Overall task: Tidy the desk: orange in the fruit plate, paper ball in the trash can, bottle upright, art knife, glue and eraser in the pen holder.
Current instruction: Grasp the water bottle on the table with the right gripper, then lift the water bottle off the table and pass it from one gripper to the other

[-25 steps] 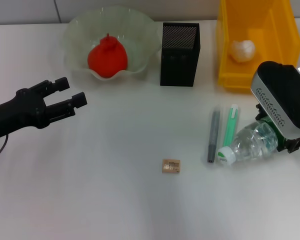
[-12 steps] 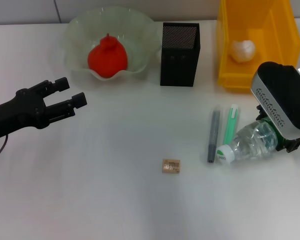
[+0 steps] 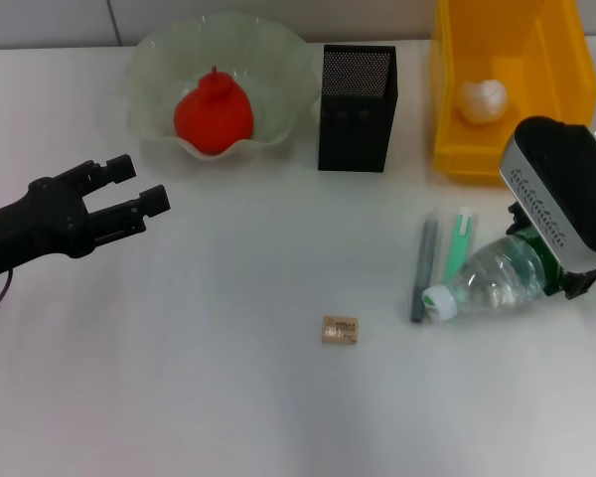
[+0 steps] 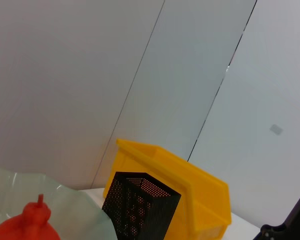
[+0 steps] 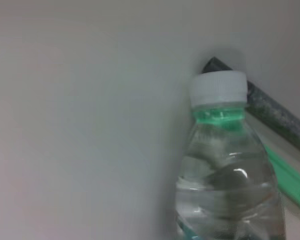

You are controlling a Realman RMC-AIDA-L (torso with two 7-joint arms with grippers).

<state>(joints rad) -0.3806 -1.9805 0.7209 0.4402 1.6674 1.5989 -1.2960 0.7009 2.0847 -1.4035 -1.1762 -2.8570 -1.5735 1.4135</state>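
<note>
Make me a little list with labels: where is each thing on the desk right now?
orange: in the fruit plate
paper ball: in the trash can
bottle: lying down at the right end effector
eraser: on the desk
pen holder: between plate and can
left end effector: open, holding nothing

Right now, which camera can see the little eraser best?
The head view. The eraser lies there in plain sight on the open table, in front of the mesh pen holder. The left wrist view points up at the wall and misses it; the right wrist view shows the bottle, no eraser.
</note>
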